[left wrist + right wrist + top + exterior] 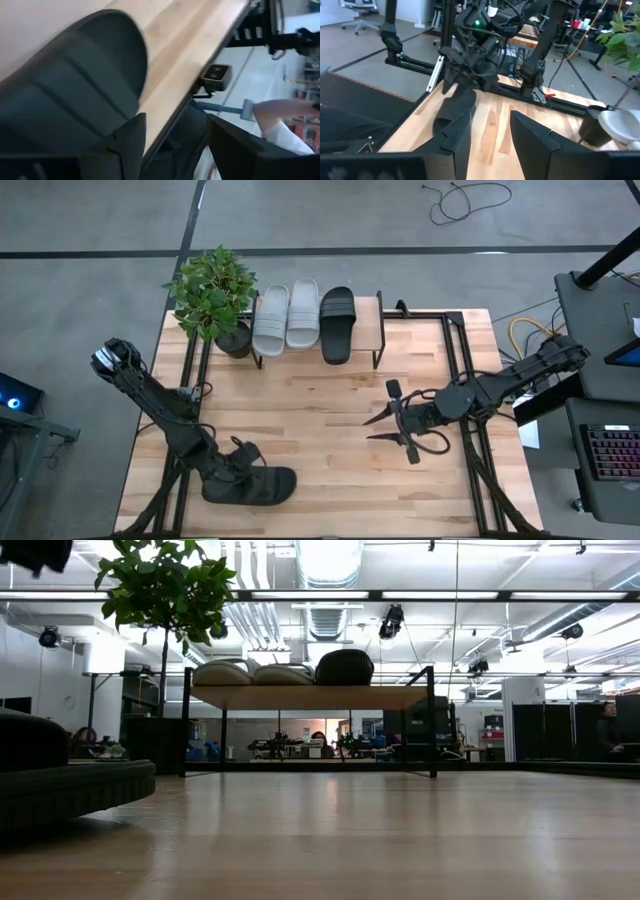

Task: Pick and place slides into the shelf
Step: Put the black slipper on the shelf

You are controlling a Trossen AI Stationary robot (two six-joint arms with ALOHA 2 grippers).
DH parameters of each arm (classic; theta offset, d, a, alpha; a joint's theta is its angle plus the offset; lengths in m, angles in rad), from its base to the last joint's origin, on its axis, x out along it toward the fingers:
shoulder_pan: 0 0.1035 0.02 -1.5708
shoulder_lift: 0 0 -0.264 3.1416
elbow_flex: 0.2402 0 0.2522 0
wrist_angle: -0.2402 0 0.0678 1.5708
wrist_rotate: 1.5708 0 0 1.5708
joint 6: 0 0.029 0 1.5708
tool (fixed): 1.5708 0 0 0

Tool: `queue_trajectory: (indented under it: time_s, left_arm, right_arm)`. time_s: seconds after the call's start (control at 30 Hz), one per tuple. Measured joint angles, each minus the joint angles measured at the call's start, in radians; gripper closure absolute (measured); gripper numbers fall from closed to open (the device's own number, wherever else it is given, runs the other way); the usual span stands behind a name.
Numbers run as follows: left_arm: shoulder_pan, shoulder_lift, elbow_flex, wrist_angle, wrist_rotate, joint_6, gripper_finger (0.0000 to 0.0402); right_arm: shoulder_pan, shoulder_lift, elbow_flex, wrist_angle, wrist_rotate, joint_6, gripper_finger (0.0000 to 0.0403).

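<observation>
Looks like a robotics lab in a big open industrial space. Exposed ducts [330, 615] and strip lights run across the ceiling, grey floor with loose cables [468, 200], an office chair [357, 6] and a keyboard [612, 455] on a side desk. The wooden table [320, 430] sits on a black metal frame, more benches cluttered with gear behind.

arms: dark, jointed | left arm [150, 395]: white end cap | claws: black, angular

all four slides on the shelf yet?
No. The high view shows three slides on the shelf; the fourth, a black slide, lies on the table by the left claw.
</observation>
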Motion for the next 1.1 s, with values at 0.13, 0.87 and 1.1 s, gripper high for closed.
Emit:
queue_trajectory:
  time_s: [0.13,0.87,1.1]
  left_arm:
    - [-0.025,-0.015,0.000,-0.058,0.011,-0.063,0.0211]
    - [-0.063,-0.013,-0.001,-0.351,0.018,-0.191,0.0210]
    - [-0.063,0.103,-0.002,-0.281,0.008,-0.180,0.0210]
  right_arm:
    - [0.003,0.000,-0.009,0.010,0.000,0.000,0.0274]
    - [0.003,0.000,-0.020,0.003,0.000,0.020,0.0275]
    - [0.003,0.000,-0.020,0.003,0.000,0.019,0.0273]
